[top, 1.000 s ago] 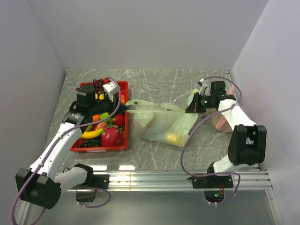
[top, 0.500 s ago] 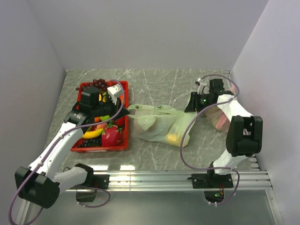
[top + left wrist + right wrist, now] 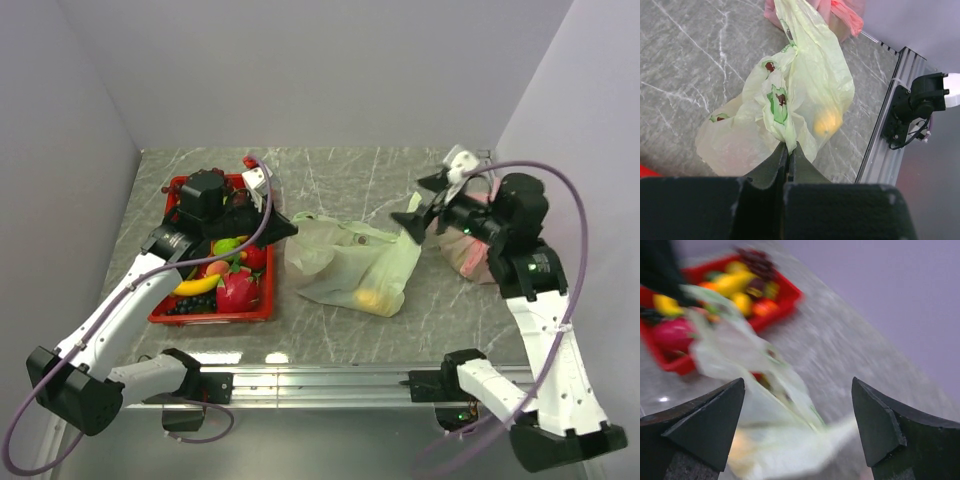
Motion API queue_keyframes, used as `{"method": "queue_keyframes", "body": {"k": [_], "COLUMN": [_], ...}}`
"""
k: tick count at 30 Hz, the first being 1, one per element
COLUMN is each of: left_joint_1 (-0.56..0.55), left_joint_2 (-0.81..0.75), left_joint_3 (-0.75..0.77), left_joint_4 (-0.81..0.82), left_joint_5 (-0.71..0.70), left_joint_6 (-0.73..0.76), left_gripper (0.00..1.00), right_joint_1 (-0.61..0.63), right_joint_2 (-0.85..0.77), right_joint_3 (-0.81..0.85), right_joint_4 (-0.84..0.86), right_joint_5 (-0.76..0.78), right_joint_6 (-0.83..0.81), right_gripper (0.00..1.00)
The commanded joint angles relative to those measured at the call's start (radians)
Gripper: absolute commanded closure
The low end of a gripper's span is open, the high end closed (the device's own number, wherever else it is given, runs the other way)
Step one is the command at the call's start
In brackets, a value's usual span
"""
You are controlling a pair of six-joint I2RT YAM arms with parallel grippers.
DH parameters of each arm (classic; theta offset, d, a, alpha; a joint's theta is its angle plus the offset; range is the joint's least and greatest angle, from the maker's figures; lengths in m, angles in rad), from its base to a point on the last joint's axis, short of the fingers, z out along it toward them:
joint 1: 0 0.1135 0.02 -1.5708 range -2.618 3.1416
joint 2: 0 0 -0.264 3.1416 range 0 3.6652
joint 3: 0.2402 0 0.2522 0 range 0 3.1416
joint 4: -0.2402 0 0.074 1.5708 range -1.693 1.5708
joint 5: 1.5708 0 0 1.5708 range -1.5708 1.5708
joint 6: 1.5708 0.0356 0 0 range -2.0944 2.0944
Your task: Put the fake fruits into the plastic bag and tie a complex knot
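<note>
Left tool [image 3: 788,152] — clamped on plastic bag [image 3: 815,85] handle | right tool [image 3: 798,385] — wide, gripping nothing

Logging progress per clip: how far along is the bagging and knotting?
Done: a yellow fruit shows inside the plastic bag. In hand: left pincer pinches a bag fold; right pincer is open. Left: many fruits lie in the red tray; no knot visible.

The marble table [image 3: 340,170] bears a red tray [image 3: 210,319], plastic bag [image 3: 350,265], pink bag [image 3: 465,260].
</note>
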Motion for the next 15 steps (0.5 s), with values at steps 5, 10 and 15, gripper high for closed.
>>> {"method": "queue_keyframes", "body": {"k": [5,10,15], "left_joint_1": [-0.015,-0.016,-0.018], "left_joint_2": [0.014,0.018,0.031], "left_joint_3": [0.075,0.092,0.093], "left_joint_4": [0.003,-0.026,-0.028], "left_joint_5": [0.025,0.043,0.048], "left_joint_6": [0.001,0.036,0.05], "left_gripper": [1.0,1.0,0.99], "right_joint_1": [0.317,0.42,0.486], "right_joint_2": [0.159,0.272,0.388], "right_joint_3": [-0.114,-0.108,-0.06], "right_joint_4": [0.337,0.509,0.511], "right_joint_5": [0.023,-0.005,-0.057], "right_joint_6": [-0.022,-0.056,-0.046], "right_gripper": [0.04,0.02,0.02]}}
